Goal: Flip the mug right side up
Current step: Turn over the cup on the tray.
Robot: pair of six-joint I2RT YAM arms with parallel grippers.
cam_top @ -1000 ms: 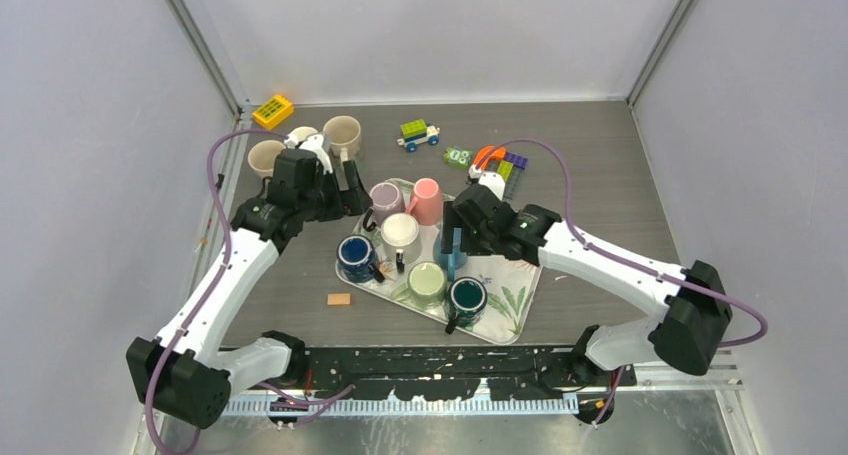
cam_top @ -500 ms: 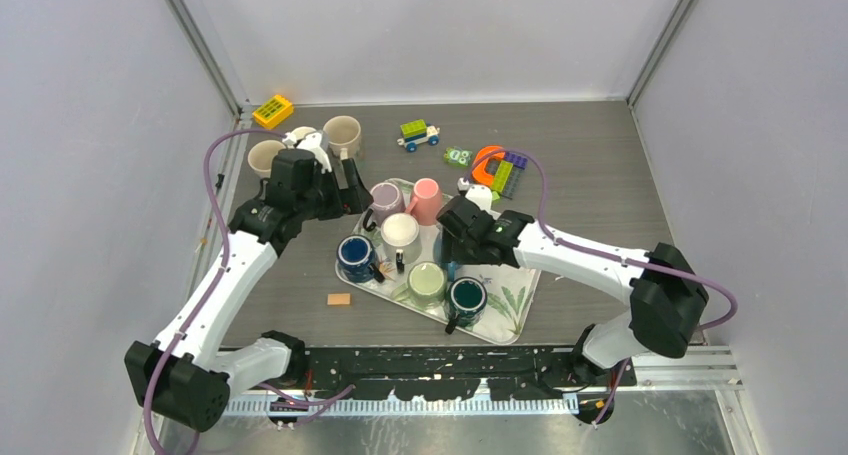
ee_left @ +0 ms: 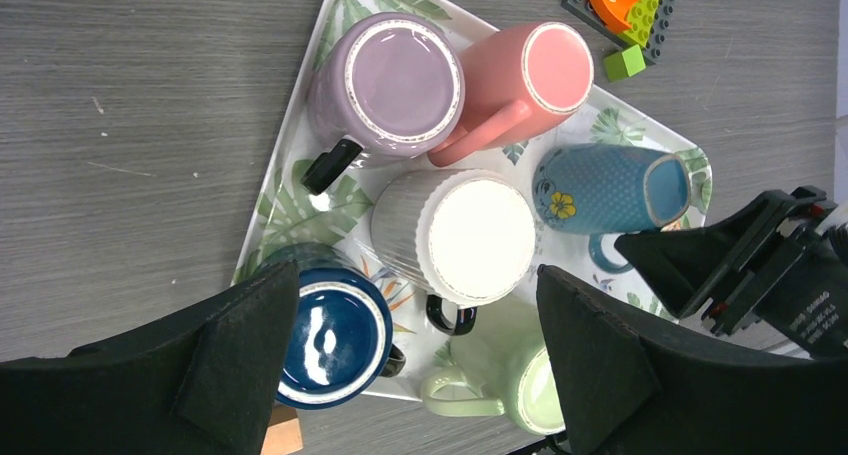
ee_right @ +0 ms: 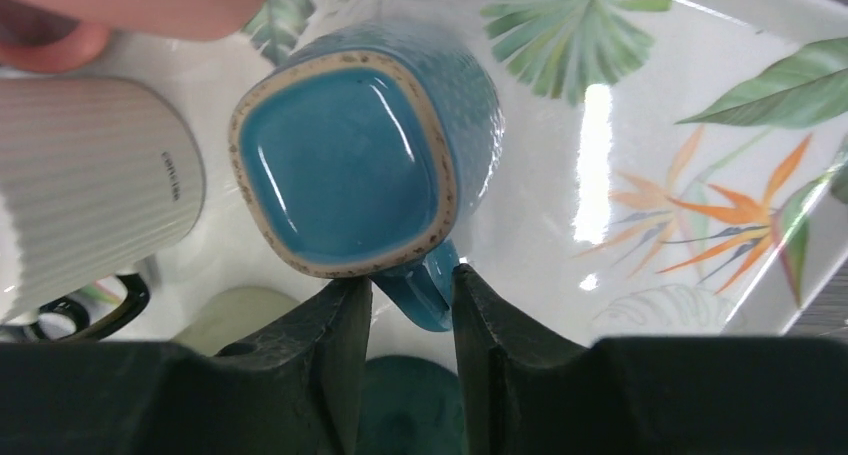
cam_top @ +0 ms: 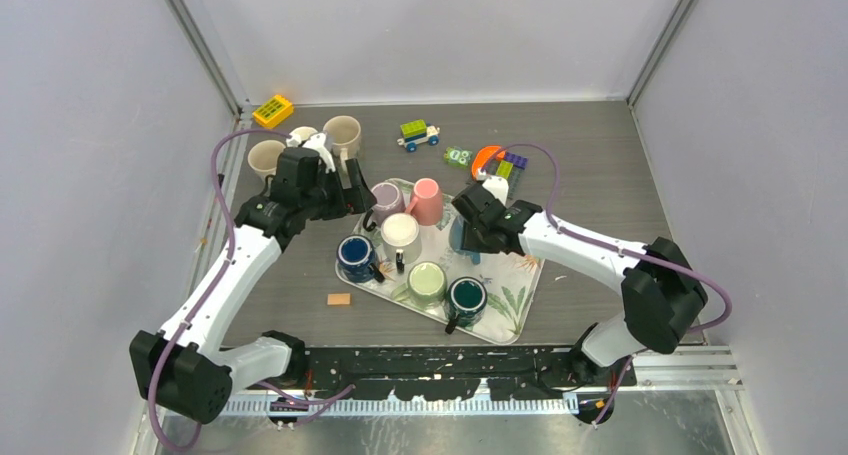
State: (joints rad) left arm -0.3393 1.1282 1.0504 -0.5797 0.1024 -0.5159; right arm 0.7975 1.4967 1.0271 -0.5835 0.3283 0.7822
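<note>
A blue mug [ee_left: 610, 190] with a yellow flower stands upside down on the leaf-print tray [cam_top: 520, 297]. Its square base [ee_right: 345, 165] faces the right wrist camera. My right gripper [ee_right: 410, 295] is closing on the mug's handle [ee_right: 425, 293], one finger on each side. From above, the right gripper [cam_top: 468, 241] sits over the mug at the tray's back-right edge. My left gripper [ee_left: 415, 273] hangs open above the tray's left half, beside the purple mug, holding nothing.
The tray also carries a purple mug [cam_top: 386, 197], pink mug [cam_top: 427, 200], pale green mug [cam_top: 426, 280] and dark teal mug [cam_top: 467, 297]. Three beige cups [cam_top: 342, 133] stand at the back left. Toy bricks [cam_top: 505, 165] and a small wooden block [cam_top: 339, 299] lie on the table.
My right gripper has swung in toward the blue mug and partly closed from wide open around its handle. The left arm has stayed still and open.
</note>
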